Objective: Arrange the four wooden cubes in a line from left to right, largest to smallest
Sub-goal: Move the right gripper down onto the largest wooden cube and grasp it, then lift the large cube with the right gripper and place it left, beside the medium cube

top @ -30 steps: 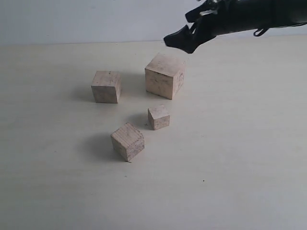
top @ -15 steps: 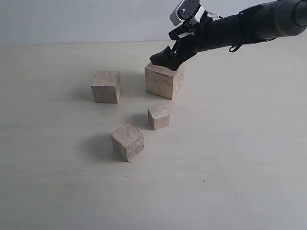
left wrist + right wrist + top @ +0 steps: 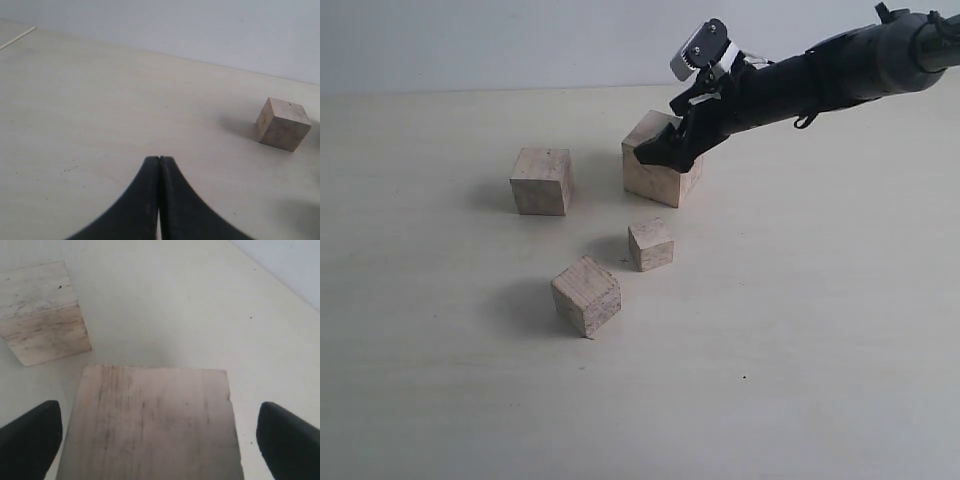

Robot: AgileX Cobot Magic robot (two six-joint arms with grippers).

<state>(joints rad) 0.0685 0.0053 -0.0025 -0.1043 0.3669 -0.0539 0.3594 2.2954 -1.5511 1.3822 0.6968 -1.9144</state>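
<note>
As wrist view reveals, right hand (image 3: 158, 439) straddles largest cube (image 3: 150, 400).

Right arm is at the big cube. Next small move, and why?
Probably close the right gripper on the largest cube. Its open jaws stand one on either side of the cube, with nothing gripped yet, and that cube has to go to the left end of the row.

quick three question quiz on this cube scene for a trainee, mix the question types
1. True or false: the right pincer stands open astride the largest cube.
2. The left pincer is: A open, B shut, C holding a cube.
3. How many wooden cubes sit on the table, counting the largest?
Key: 1 true; 2 B; 3 four.
</note>
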